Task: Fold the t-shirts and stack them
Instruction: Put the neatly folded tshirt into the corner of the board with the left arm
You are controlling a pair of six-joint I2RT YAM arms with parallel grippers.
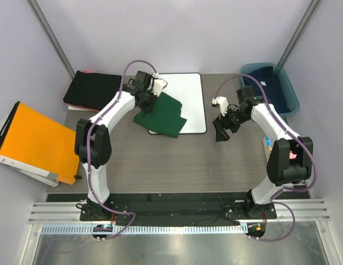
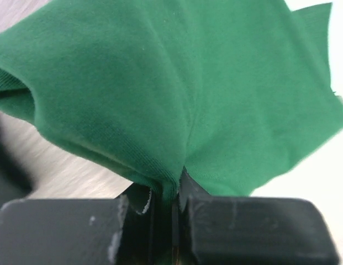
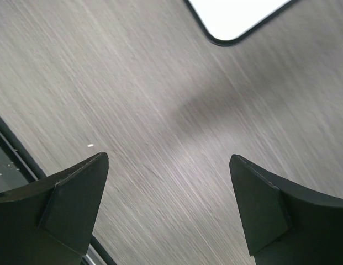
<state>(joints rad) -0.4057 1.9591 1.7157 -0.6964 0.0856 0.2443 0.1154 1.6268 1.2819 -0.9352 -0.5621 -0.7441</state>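
The dark green t-shirt hangs folded from my left gripper, half over the white board and half over the table. My left gripper is shut on the shirt's left rear edge. In the left wrist view the green cloth bunches into a pinched fold between the closed fingers of that gripper. Black folded t-shirts sit stacked at the back left. A navy t-shirt lies in the blue bin. My right gripper hangs open over bare table to the right of the board, nothing between its fingers.
An orange folder leans off the table's left edge. The blue bin stands at the back right corner. The board's rounded corner shows at the top of the right wrist view, and white board shows under the green cloth.
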